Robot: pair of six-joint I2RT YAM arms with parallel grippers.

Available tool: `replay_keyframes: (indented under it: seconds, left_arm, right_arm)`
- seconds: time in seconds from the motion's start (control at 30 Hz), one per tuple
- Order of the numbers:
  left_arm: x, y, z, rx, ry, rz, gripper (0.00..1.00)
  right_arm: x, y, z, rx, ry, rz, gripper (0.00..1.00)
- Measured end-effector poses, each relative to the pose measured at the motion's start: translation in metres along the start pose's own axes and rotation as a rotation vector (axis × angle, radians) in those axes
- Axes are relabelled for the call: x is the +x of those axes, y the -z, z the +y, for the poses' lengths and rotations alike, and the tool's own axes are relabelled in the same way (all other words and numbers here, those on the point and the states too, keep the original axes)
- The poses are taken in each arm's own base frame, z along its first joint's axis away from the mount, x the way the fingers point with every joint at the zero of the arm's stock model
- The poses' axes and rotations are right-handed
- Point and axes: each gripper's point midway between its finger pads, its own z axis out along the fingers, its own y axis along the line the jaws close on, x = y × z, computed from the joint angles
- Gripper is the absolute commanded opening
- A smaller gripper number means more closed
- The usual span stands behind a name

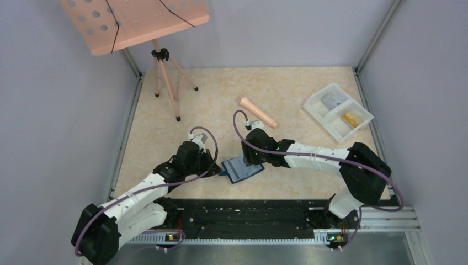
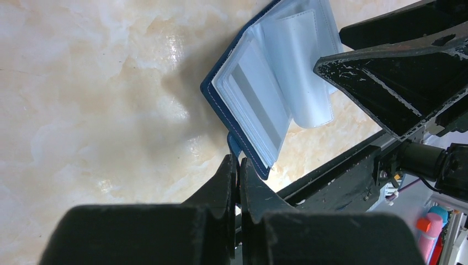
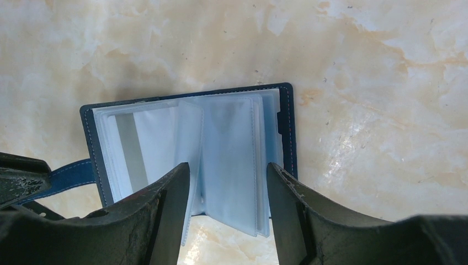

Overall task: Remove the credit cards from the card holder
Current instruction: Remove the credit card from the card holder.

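Observation:
The card holder [image 1: 242,170] lies open on the table, navy cover down, clear pale-blue pockets fanned up. My left gripper [image 2: 238,165] is shut on its short closing tab [image 3: 69,176] at the holder's left edge [image 2: 243,94]. My right gripper [image 3: 228,168] is open, its fingers on either side of the standing pocket leaves [image 3: 232,149], gripping nothing. A pale credit card with a grey stripe [image 3: 132,149] sits in a left-hand pocket. In the top view the right gripper [image 1: 253,160] hovers over the holder and the left gripper [image 1: 219,172] is beside it.
A white two-compartment tray [image 1: 322,122] at the back right holds a grey card [image 1: 331,100] and a tan-gold card [image 1: 351,118]. A peach-coloured rod [image 1: 258,112] lies behind the right arm. A tripod stand [image 1: 165,72] stands at the back left. A black rail [image 1: 248,212] runs along the near edge.

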Motion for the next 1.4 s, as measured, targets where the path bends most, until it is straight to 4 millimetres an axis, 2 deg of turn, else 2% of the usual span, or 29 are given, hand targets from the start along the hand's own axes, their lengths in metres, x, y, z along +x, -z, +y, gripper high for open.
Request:
replay_keyframes:
  seconds: [0.33, 0.47, 0.73, 0.9, 1.03, 1.17, 1.27, 1.4]
  left_arm:
    - [-0.001, 0.0, 0.003, -0.017, 0.001, -0.007, 0.0]
    - [-0.002, -0.002, 0.008, -0.042, 0.004, -0.016, 0.0]
    - [0.006, -0.01, 0.024, -0.113, 0.019, 0.026, 0.0]
    - [0.007, -0.012, 0.026, -0.122, 0.022, 0.035, 0.0]
    - [0.006, -0.011, 0.024, -0.121, 0.021, 0.033, 0.0]
    - [0.004, -0.012, 0.023, -0.12, 0.021, 0.03, 0.0]
    - [0.004, -0.012, 0.023, -0.123, 0.021, 0.031, 0.0]
    - [0.004, -0.012, 0.023, -0.124, 0.021, 0.032, 0.0]
  right_arm:
    - [0.001, 0.002, 0.006, -0.034, -0.002, 0.01, 0.51]
    - [0.0, 0.007, 0.015, -0.085, -0.007, 0.01, 0.5]
    - [0.004, 0.014, 0.033, -0.199, -0.032, 0.018, 0.42]
    - [0.006, 0.015, 0.042, -0.253, -0.047, 0.026, 0.27]
    - [0.005, 0.016, 0.048, -0.284, -0.058, 0.022, 0.19]
    - [0.005, 0.016, 0.051, -0.302, -0.066, 0.016, 0.18]
    - [0.004, 0.016, 0.052, -0.307, -0.071, 0.013, 0.24]
    - [0.004, 0.016, 0.052, -0.307, -0.073, 0.012, 0.18]
